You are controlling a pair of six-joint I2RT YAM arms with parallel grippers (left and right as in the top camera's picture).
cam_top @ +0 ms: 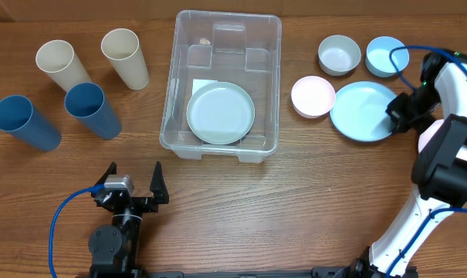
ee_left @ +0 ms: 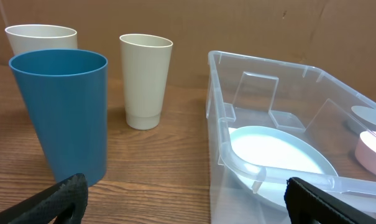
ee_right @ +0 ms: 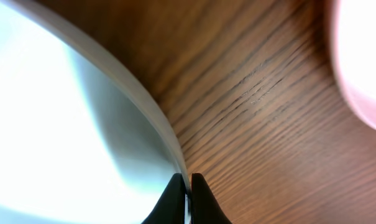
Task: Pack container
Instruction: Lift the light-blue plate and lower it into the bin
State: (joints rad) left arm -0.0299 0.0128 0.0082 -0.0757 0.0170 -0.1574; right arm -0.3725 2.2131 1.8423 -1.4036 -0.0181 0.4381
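The clear plastic container (cam_top: 222, 46) stands mid-table with a pale green plate (cam_top: 221, 113) lying in it; it also shows in the left wrist view (ee_left: 268, 118), plate (ee_left: 281, 155) inside. My right gripper (cam_top: 396, 113) is shut on the right rim of a light blue plate (cam_top: 360, 110) on the table at the right. In the right wrist view the fingertips (ee_right: 186, 202) pinch the plate's edge (ee_right: 69, 124). My left gripper (cam_top: 133, 181) is open and empty near the front edge, left of the container (ee_left: 184, 199).
Two cream cups (cam_top: 57, 65) (cam_top: 125, 56) and two blue cups (cam_top: 25, 122) (cam_top: 92, 110) stand at the left. A pink bowl (cam_top: 313, 96), a grey bowl (cam_top: 340, 55) and a light blue bowl (cam_top: 385, 55) sit at the right.
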